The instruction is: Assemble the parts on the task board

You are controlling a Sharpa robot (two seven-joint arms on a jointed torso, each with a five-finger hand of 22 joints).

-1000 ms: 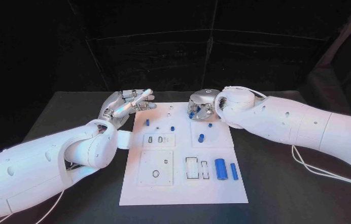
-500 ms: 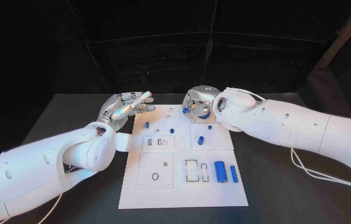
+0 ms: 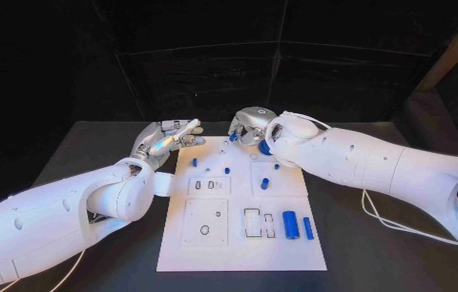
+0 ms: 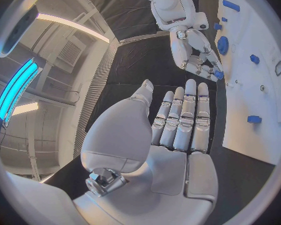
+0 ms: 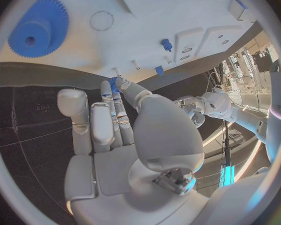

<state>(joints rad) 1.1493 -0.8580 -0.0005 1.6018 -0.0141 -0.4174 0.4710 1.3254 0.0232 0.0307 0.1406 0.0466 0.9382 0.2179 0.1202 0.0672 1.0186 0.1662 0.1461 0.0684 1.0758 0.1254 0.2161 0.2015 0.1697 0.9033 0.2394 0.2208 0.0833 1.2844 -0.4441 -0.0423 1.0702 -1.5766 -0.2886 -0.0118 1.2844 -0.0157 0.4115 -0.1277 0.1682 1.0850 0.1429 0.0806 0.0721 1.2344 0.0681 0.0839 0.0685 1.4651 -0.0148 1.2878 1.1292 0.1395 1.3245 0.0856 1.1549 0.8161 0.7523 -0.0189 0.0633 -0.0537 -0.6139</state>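
Right hand pinching a small blue part over the far end of the task board

My right hand [image 3: 250, 128] pinches a small blue part [image 5: 114, 82] at its fingertips above the task board's [image 3: 239, 249] far edge, near the blue gear [image 5: 38, 27]. My left hand [image 3: 164, 138] hovers beside the board, fingers extended, empty. I judge the fingertip pinch shallow: any tilt could drop the part onto the tabletop [image 3: 86, 146].
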